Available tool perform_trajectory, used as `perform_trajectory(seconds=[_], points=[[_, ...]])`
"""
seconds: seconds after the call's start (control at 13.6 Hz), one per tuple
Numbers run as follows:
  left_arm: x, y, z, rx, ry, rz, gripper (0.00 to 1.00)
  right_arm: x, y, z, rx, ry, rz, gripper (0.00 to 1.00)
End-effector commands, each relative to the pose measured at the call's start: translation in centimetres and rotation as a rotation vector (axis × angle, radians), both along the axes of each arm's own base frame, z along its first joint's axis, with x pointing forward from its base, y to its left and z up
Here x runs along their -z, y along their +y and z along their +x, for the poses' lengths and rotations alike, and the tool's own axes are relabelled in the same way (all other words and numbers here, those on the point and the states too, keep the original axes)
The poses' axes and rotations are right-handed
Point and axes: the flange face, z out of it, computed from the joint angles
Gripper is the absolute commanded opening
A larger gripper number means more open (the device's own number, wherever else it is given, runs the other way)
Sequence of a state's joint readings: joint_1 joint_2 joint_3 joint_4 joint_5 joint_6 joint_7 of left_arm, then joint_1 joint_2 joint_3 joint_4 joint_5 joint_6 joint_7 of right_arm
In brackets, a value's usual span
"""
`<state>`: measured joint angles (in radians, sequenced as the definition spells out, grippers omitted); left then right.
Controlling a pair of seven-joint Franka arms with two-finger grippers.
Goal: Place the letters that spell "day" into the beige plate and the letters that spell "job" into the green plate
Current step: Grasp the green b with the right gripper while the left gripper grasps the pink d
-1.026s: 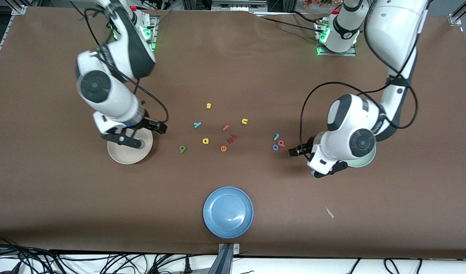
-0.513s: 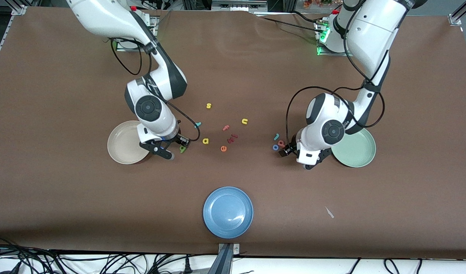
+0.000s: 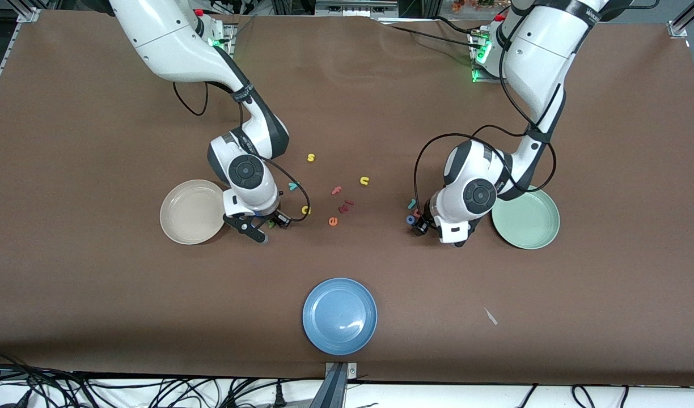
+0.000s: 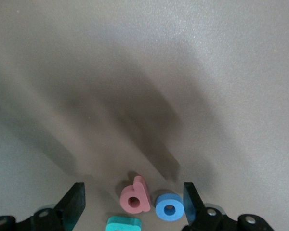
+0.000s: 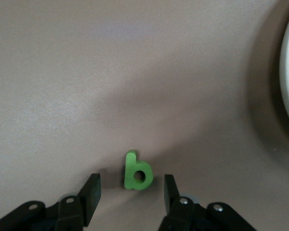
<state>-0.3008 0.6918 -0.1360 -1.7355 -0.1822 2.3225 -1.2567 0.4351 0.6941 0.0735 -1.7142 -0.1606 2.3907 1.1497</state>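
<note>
Front view: a second ago both my claws hung over the plates; since then they have swung inward and down to the letters. My right claw (image 3: 270, 225) now sits low at the green b (image 3: 271, 224), just beside the beige plate (image 3: 182, 198) in the middle band of the frame toward the right arm's end. The yellow a (image 3: 305, 210) lies close by and the teal y (image 3: 293, 185) higher in the frame. My left claw (image 3: 419, 221) is down at the pink d (image 3: 416, 213) and blue o (image 3: 410, 219), with the teal j (image 3: 412, 203) just above them; the green plate (image 3: 525, 218) lies near, toward the left arm's end. Both plates hold nothing. The table (image 3: 97, 317) is matte brown; a blue plate (image 3: 339, 315) sits at lower centre, and cables run along the frame's lower edge.

Left wrist view: my left claw (image 4: 133, 204) is released, fingers wide apart around the pink d (image 4: 136, 198) and blue o (image 4: 169, 208), touching neither that I can see. The d lies flat, its stem leaning slightly and pointing away from my wrist.

Right wrist view: my right claw (image 5: 131, 192) is closing, a finger on each side of the green b (image 5: 137, 172) with a gap on both. The b lies flat, its long axis parallel to my fingers, stem pointing away from my wrist.
</note>
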Motion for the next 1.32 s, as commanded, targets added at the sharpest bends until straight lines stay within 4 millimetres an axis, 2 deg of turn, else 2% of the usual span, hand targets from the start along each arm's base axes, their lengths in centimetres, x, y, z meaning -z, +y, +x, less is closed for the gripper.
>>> perform_trajectory(seconds=[0.0,0.07,0.22,0.29,0.44,0.59,0.66,0.81,0.95,1.03,1.1,1.25], points=[[-0.2,-0.4,0.8,-0.064,-0.025,-0.011,0.9,0.3,0.0,0.5,0.019,-0.023,-0.006,0.58],[-0.2,-0.4,0.9,-0.082,-0.032,-0.011,0.89,0.4,0.0,0.6,0.02,-0.025,-0.004,0.58],[-0.3,-0.5,1.3,-0.12,-0.052,-0.014,0.75,0.7,-0.2,0.6,0.024,-0.021,-0.004,0.54],[0.1,-0.4,1.2,-0.126,-0.047,-0.012,0.75,0.7,-0.2,0.6,0.027,-0.021,-0.003,0.53],[1.1,-0.2,1.0,-0.16,-0.028,0.0,0.75,0.7,-0.3,0.7,0.028,-0.021,-0.003,0.43],[1.4,-0.2,0.8,-0.184,-0.017,0.011,0.75,1.1,-0.3,0.6,0.028,-0.015,-0.005,0.31],[1.4,-0.3,0.7,-0.186,-0.013,0.011,0.75,1.1,-0.2,0.5,0.027,-0.015,-0.005,0.28],[1.3,-0.6,0.5,-0.203,-0.003,0.018,0.68,-0.7,-0.1,1.1,0.017,-0.03,-0.002,0.25],[1.3,-0.7,0.4,-0.205,0.001,0.02,0.68,-3.2,-0.3,1.7,0.005,-0.021,-0.023,0.25],[1.3,-0.9,0.2,-0.2,0.007,0.022,0.68,-5.2,-1.1,2.4,-0.01,-0.016,-0.042,0.25],[1.4,-1.3,-0.1,-0.199,0.018,0.026,0.68,-6.4,-1.9,2.7,-0.041,0.006,-0.058,0.25],[1.7,-1.4,-0.6,-0.193,0.05,0.041,0.68,-8.7,-5.4,3.4,-0.096,0.055,-0.1,0.25]])
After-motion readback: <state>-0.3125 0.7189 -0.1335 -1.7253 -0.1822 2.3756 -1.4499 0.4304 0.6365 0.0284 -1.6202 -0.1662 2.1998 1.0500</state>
